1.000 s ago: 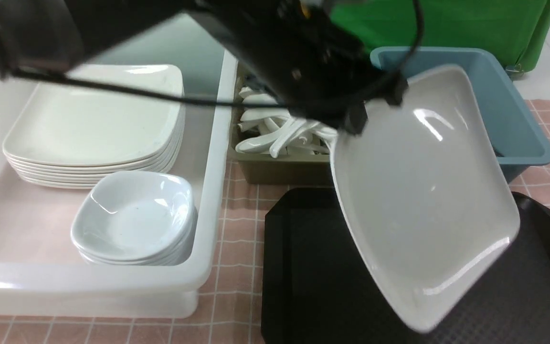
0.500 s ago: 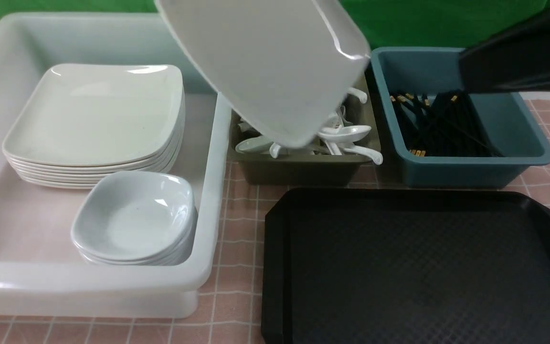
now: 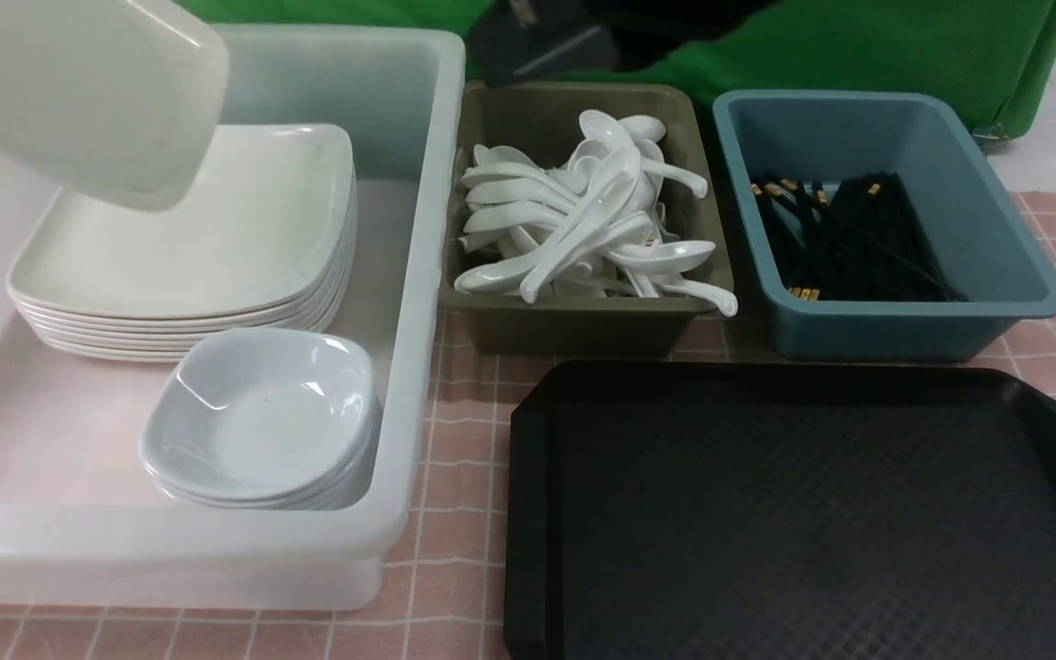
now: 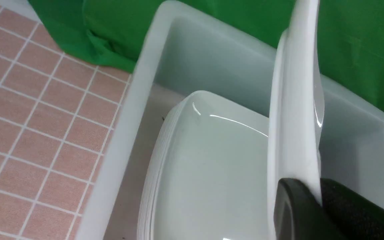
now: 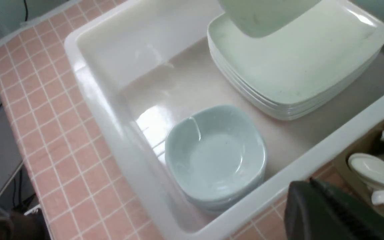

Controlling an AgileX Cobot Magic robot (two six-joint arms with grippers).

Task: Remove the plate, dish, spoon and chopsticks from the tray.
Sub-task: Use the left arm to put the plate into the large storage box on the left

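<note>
Left gripper [image 4: 315,200]: clamped onto the rim of the plate [image 4: 295,100], which is up in the air over the stack of plates [image 3: 189,229] inside the white tub [image 3: 427,275], not touching it.
Risk, slip: it's only a pinch on a thin, glossy edge, and the plate hangs nearly edge-on. My guess is any jerk could let it pivot or slide out and smack the stack.
Risk, bad landing: if it's let go this tilted, or off-centre, I'd expect a corner to land first, so it ends up crooked or leaning on the tub wall.
Grip detail: jaws almost fully together, with just the rim sandwiched between them.
Right gripper [image 5: 308,190]: closed tight with nothing in it, near the tub rim on the spoon-bin side.
Tray [image 3: 803,522]: looks bare, so the plate seems to be the last piece.
</note>
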